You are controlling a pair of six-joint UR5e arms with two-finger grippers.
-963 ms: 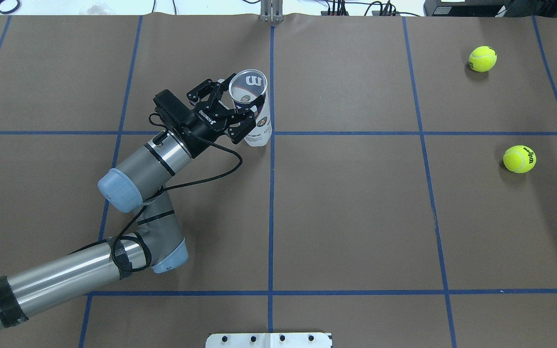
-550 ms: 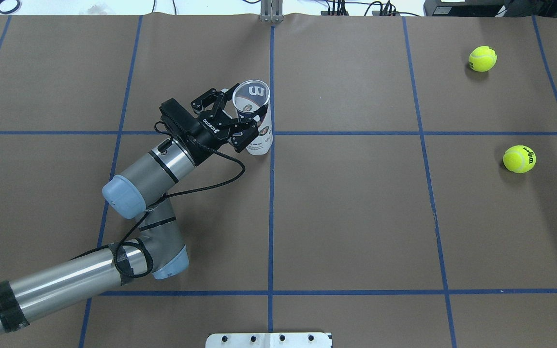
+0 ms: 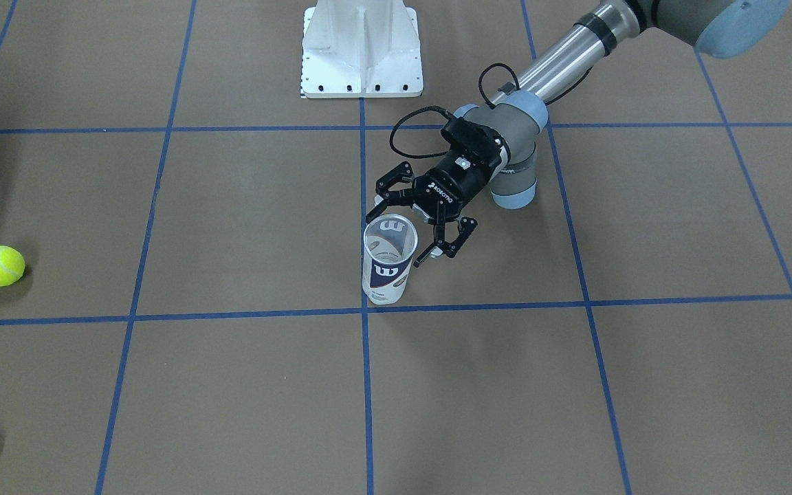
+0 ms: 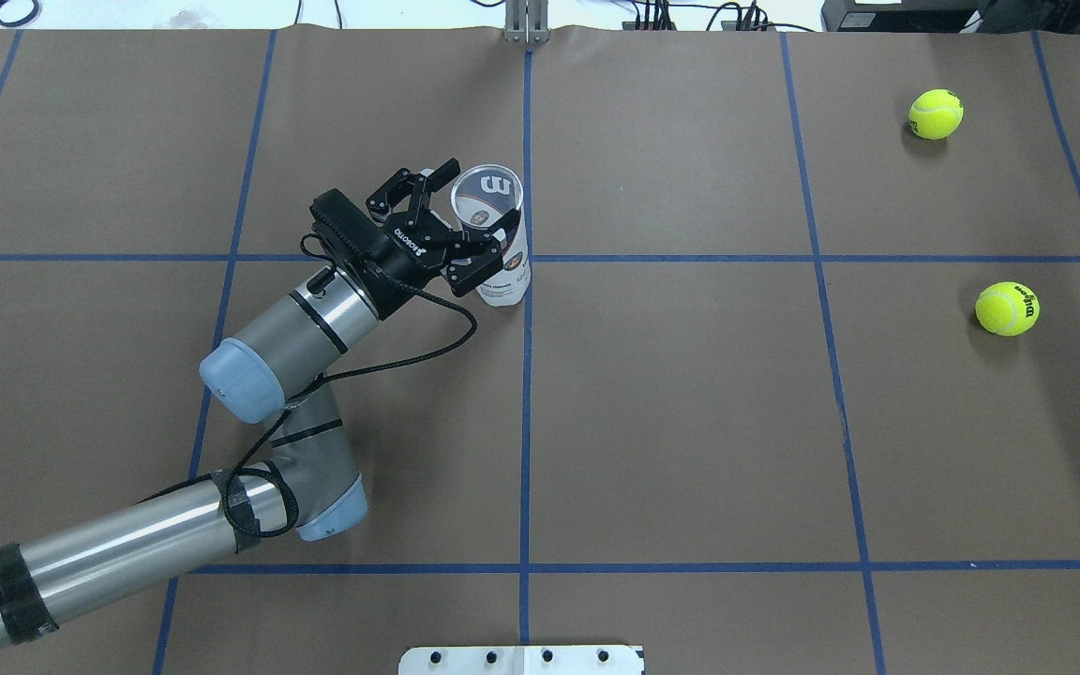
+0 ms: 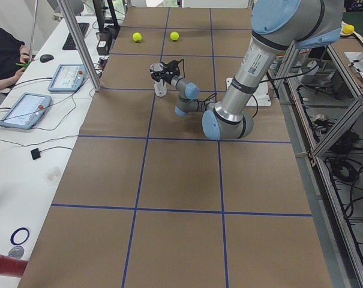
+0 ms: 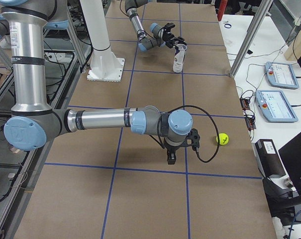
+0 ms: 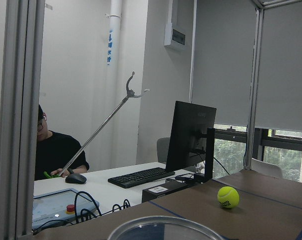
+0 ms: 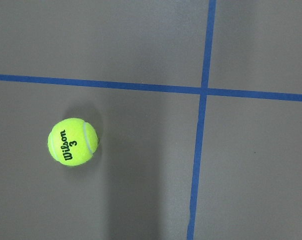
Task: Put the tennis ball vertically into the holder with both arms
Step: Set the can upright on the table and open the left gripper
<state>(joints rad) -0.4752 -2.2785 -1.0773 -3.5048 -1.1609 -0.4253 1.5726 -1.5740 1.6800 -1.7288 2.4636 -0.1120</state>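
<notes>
The holder (image 4: 501, 253) is a clear can with a navy-and-white label. It stands upright on the table near the centre line, open mouth up, and also shows in the front view (image 3: 386, 268). My left gripper (image 4: 476, 199) is open around its upper part from the side, one finger on each side. The can's rim (image 7: 163, 227) shows at the bottom of the left wrist view. My right gripper (image 6: 171, 158) points down over the table beside a yellow tennis ball (image 6: 222, 139); it is open. That ball (image 8: 73, 141) lies left of centre in the right wrist view.
Two tennis balls lie on the robot's right: one far (image 4: 936, 113), one nearer (image 4: 1007, 308). The white pedestal (image 3: 361, 48) stands at the robot's edge. Blue tape lines cross the brown table. Tablets and cables lie along the operators' side (image 5: 25, 108).
My left gripper and the holder have moved together a little toward the robot and the centre line. The balls have not moved.
</notes>
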